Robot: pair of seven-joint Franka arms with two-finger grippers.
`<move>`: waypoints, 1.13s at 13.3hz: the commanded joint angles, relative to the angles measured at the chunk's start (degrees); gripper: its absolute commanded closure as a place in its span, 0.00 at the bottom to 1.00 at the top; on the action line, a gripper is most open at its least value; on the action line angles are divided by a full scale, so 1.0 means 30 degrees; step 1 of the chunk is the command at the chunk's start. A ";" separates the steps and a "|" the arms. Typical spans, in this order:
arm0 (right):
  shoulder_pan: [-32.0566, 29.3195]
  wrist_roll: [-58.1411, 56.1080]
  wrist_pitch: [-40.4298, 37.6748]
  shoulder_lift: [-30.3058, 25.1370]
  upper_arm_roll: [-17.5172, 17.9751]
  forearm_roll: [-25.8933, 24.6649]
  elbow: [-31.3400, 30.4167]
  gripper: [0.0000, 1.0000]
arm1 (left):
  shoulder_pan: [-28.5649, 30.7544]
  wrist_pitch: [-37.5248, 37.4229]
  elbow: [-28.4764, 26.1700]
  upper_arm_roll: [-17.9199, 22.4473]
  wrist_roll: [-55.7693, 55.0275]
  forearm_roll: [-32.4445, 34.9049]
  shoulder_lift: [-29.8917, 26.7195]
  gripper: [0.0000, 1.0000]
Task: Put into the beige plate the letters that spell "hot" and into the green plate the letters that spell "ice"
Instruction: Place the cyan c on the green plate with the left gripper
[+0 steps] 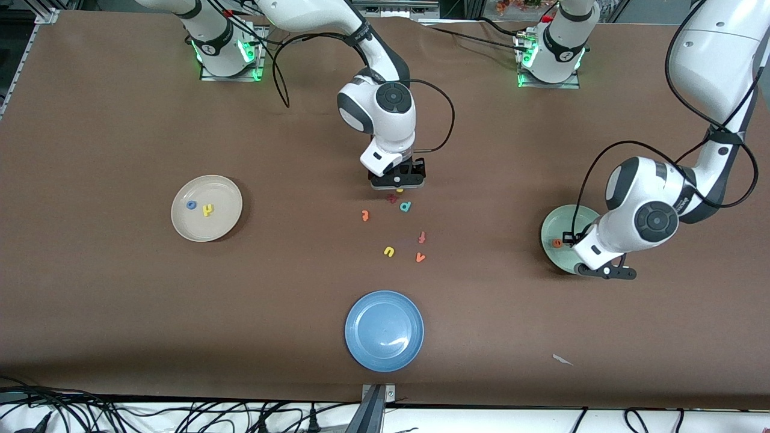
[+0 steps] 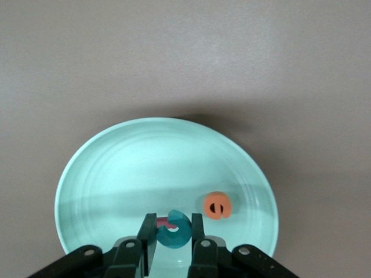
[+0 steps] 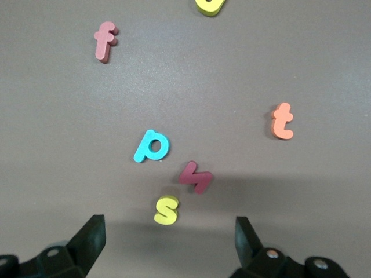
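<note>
**Teal "c" held over the green plate, right gripper above the loose letters**

From the front camera, the beige plate point(image 1: 206, 208) sits toward the right arm's end of the table with the blue "o" point(image 1: 191, 205) and yellow "h" point(image 1: 208, 210) in it. The right gripper point(image 1: 397, 181) hangs over the scattered letters mid-table; the orange "t" point(image 1: 364, 215) lies there, nearer the camera than the gripper. The green plate point(image 1: 556, 225) lies toward the left arm's end, partly covered by the left gripper point(image 1: 601, 270), with the orange "e" point(image 1: 557, 243) in it. A blue plate point(image 1: 384, 330) lies nearest the camera.

In the left wrist view, the left gripper's fingers point(image 2: 149, 236) are clamped on the teal "c" point(image 2: 175, 229) over the plate; a red letter point(image 2: 164, 222) shows beside it.

In the right wrist view, the right gripper's fingers point(image 3: 90, 240) stand wide apart above a yellow "s" point(image 3: 167, 209), a dark red letter point(image 3: 196, 176), a teal "p" point(image 3: 152, 146) and a reddish "f" point(image 3: 105, 40).
</note>
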 commanded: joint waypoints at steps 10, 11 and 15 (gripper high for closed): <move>0.0232 0.0138 -0.0361 -0.1094 -0.0576 -0.0491 -0.0086 0.01 | 0.2015 0.3296 -0.3804 -0.0437 0.1187 0.0759 -0.1968 0.00; 0.0233 0.0138 -0.0361 -0.1094 -0.0576 -0.0491 -0.0115 0.01 | 0.2015 0.3296 -0.3775 -0.0437 0.1216 0.0759 -0.1997 0.00; 0.0233 0.0197 -0.0361 -0.1181 -0.0605 -0.0491 -0.0087 0.01 | 0.1868 0.3267 -0.3629 -0.0466 0.1041 0.0729 -0.2231 0.00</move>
